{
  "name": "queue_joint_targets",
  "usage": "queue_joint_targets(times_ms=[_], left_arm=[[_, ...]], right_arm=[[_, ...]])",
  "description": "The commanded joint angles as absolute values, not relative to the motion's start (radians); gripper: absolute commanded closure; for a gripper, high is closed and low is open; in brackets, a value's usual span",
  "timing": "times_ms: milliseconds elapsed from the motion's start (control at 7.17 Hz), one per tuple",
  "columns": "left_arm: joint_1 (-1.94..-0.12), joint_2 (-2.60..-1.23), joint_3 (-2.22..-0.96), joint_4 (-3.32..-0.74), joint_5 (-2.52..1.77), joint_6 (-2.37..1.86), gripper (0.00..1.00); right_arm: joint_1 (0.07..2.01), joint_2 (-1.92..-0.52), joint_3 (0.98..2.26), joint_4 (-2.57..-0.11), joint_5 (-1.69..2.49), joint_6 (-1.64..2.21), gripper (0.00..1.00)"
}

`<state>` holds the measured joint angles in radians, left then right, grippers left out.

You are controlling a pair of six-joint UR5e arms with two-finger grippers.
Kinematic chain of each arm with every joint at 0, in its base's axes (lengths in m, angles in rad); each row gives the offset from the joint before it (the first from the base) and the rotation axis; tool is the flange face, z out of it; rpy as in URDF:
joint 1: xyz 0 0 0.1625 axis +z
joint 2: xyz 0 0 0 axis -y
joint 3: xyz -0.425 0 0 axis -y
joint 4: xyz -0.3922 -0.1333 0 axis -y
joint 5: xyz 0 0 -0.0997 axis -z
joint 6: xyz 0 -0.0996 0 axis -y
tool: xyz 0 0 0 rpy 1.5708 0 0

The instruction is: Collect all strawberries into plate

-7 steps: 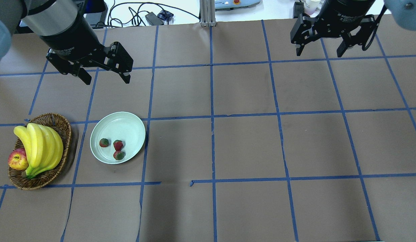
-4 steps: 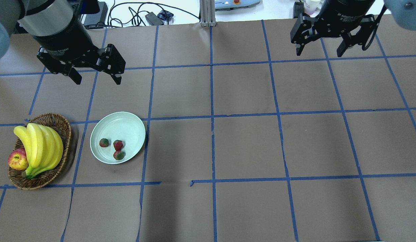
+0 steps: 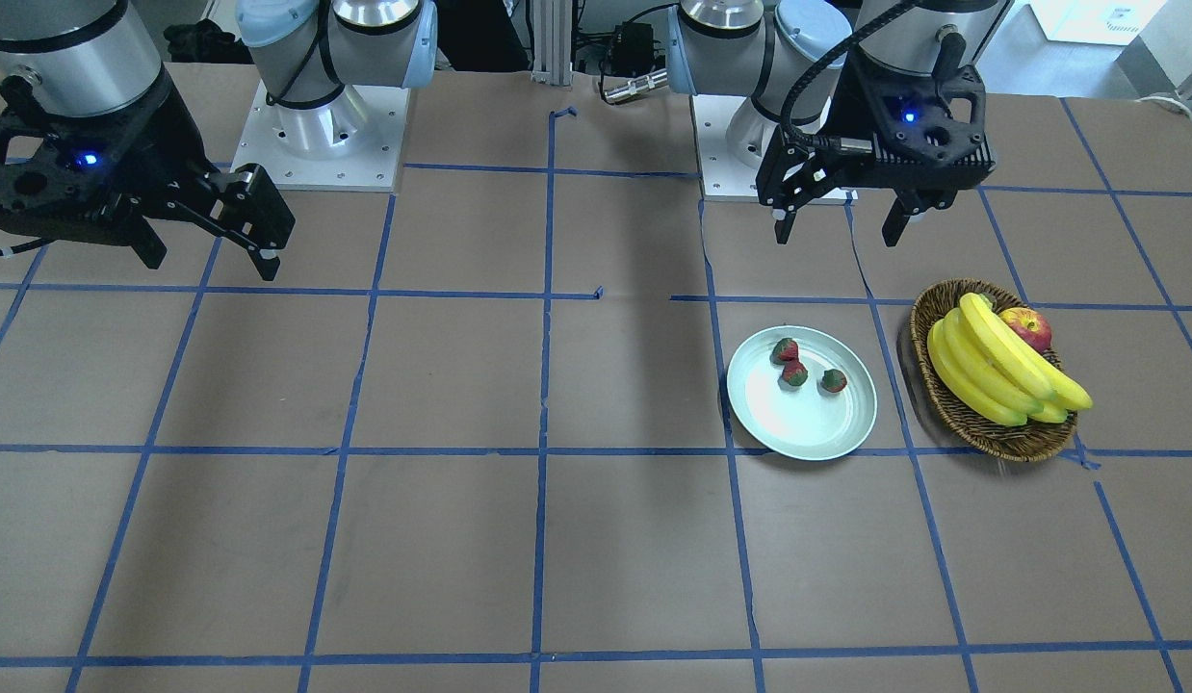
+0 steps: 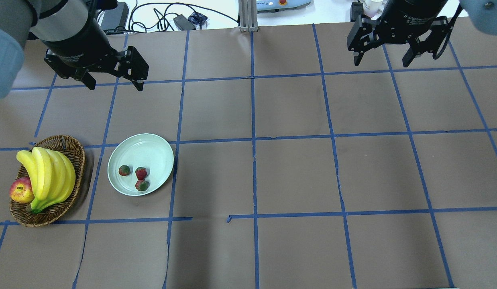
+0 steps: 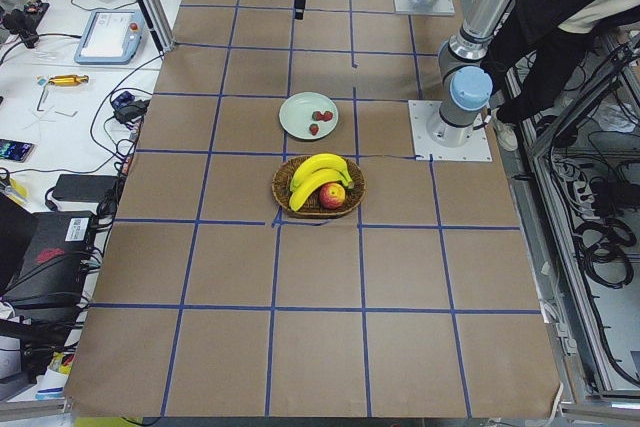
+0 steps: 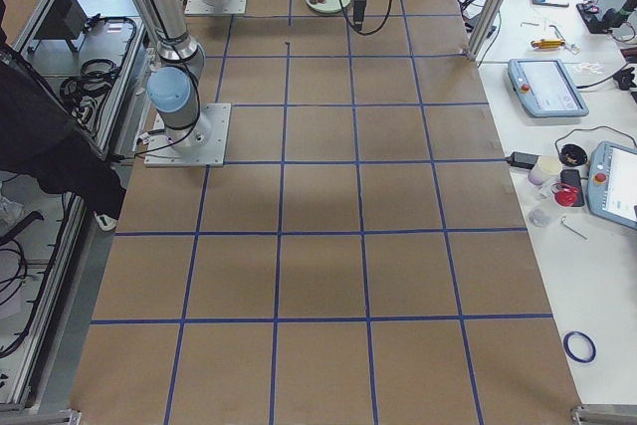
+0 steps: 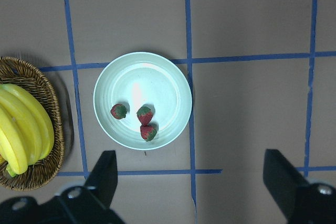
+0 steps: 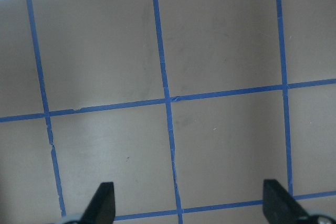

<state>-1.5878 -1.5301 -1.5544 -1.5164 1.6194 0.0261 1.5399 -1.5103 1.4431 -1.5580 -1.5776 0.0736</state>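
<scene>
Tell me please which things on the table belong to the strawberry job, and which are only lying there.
Belong to the job:
- strawberries, three, all lying in the plate
- plate, pale and round

Only lying there:
- wicker basket, beside the plate
- bananas, in the basket
- apple, in the basket next to the bananas

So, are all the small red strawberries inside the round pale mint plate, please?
In. Three small red strawberries lie within the rim of the round pale mint plate; none shows outside it.
</scene>
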Motion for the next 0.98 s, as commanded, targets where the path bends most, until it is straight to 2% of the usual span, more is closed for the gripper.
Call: queue_joint_targets(times_ms=[0,837], left_arm=[[-1.589,-1.531,-1.557,-1.514,1.567,0.053,0.0],[-1.591,-1.528,-1.557,-1.522,1.565,0.06,0.0]], right_arm=[[1.54,-1.512,1.439,-1.559,-1.578,0.083,0.0],[1.54,-1.511,1.442,-1.56,-1.582,0.097,0.0]])
